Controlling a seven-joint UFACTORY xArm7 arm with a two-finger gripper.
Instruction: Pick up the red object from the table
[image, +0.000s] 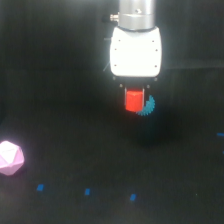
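The red object (133, 100), a small cube, hangs directly under the white gripper body, between the dark fingers of my gripper (134, 101). The gripper looks shut on it. It appears lifted off the black table (60, 100), though the dark surface makes the height hard to judge. A cyan-blue spiky ball (149, 106) shows just behind the red object on the exterior view's right, partly hidden by it.
A pale pink faceted polyhedron (9, 157) lies at the exterior view's left edge. Three small blue marks (87, 191) dot the table near the bottom. The arm's grey wrist (135, 12) comes down from the top.
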